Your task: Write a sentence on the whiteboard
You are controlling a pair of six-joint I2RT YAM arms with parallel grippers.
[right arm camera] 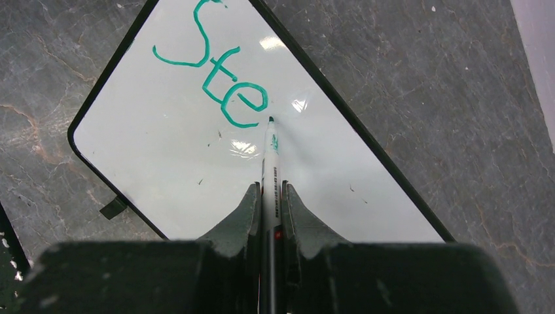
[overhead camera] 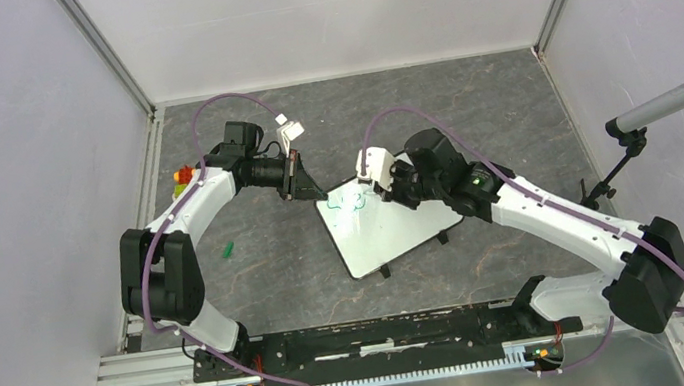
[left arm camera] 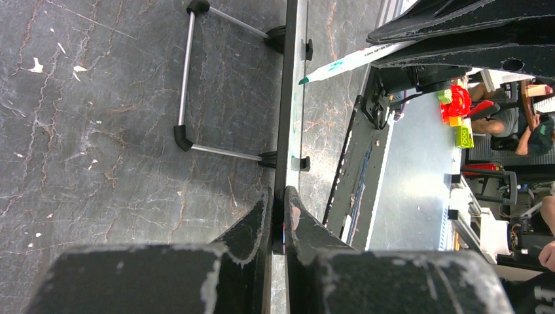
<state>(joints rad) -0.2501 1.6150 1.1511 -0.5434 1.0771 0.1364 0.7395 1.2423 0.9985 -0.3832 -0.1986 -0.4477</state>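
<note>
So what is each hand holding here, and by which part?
Left hand clamps the black-framed white whiteboard by its edge; right hand grips the white green-tipped marker around its barrel.

Soft, even overhead light fills all three views; nothing is dim. From above, only faint, blurred shadows lie on the dark counter [overhead camera: 270, 284]. In my right wrist view, small white glare spots sit on the whiteboard [right arm camera: 163, 170], the green sentence [right arm camera: 216, 72] reads sharp, and the marker [right arm camera: 270, 163] throws a thin grey shadow beside itself. My right claw [right arm camera: 269, 191] and left claw [left arm camera: 278, 193] loom close, slightly soft-focused.
</note>
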